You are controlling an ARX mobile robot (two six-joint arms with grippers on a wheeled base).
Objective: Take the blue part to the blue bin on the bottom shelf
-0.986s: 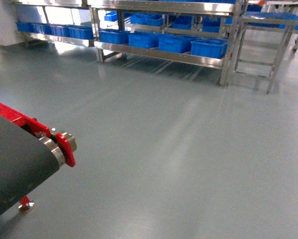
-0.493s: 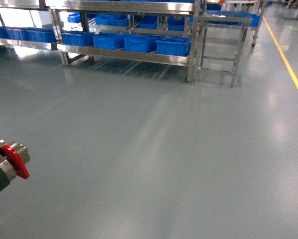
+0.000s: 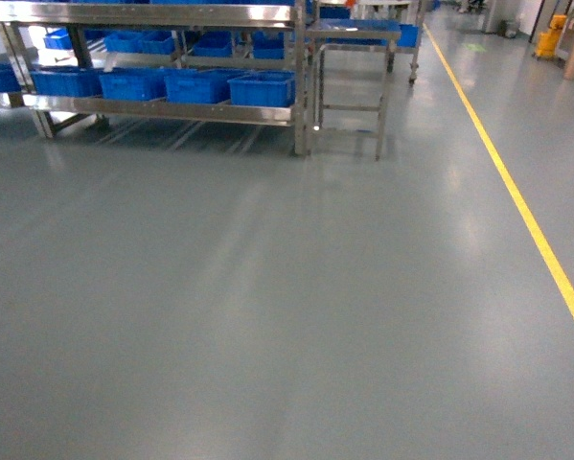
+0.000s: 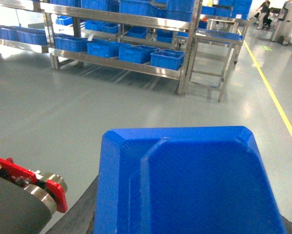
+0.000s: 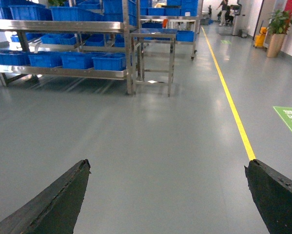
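Blue is filling most of the left wrist view: the blue moulded plastic part with chamfered corners and a recessed centre [image 4: 184,180] is sitting right in front of that camera, well above the grey floor [image 3: 296,316]. A dark finger [image 4: 80,209] is edging out beside its lower left side, so we are judging that the left gripper [image 4: 184,229] is pinching the part from beneath, though the jaws themselves are mostly hidden behind it. Holding it high and close looks like a carrying posture for travel.

Over in the right wrist view, the right gripper [image 5: 166,165] is showing 2 dark fingers spread wide at the bottom corners, with only floor between them. It is carrying nothing.

We are noting the red-framed conveyor end with its steel roller [image 4: 48,187] low on the left, near the part.

Ahead, the stainless-steel rack's bottom shelf [image 3: 172,108] is carrying a row of about 4 bright-blue plastic crates. The blue bin [image 3: 261,89] nearest the rack's end is the easiest to make out; we cannot tell which one is meant. A small steel stand [image 3: 349,67] is standing just beside the rack, and a yellow floor line [image 3: 516,201] is running along the right.

Part and bin are well apart, so we are reading this as the transit stage: picking done, placing not yet begun.
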